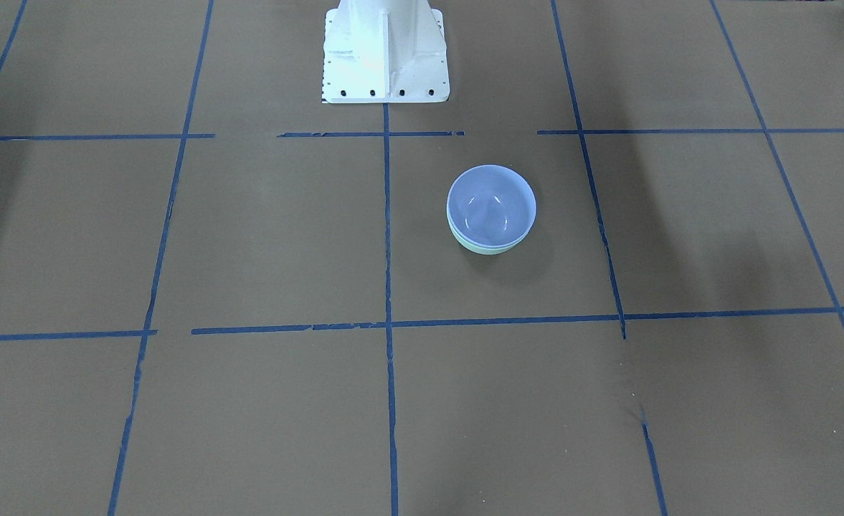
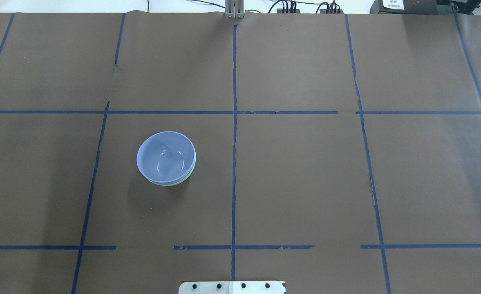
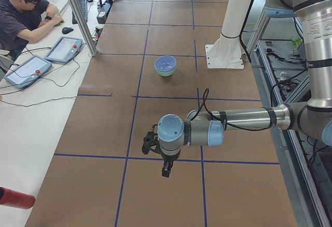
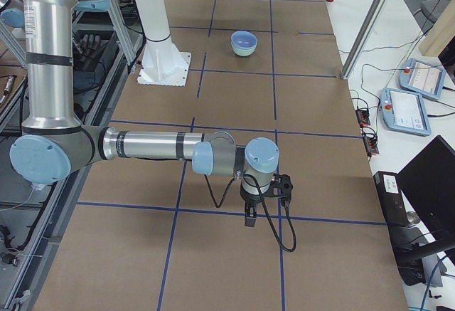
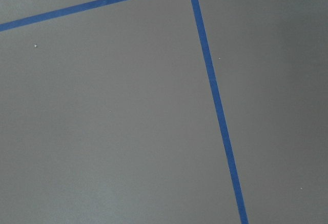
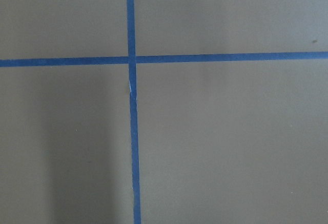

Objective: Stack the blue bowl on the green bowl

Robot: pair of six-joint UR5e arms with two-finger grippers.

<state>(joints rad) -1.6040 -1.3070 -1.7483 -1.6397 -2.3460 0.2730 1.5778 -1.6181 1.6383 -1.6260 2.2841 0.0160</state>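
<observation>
Left hand (image 3: pixel 165 169) hangs lower centre of its side frame, right hand (image 4: pixel 249 217) likewise; apart or together, I cannot tell; blue bowl (image 1: pixel 491 201) sits nested in green bowl (image 1: pixel 490 249), mid-frame on the table (image 1: pixel 249 236).

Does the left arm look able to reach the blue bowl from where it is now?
Probably yes. The blue bowl sits nested in the green bowl on the robot's left side, and nothing lies on the table between it and the left gripper.
</observation>
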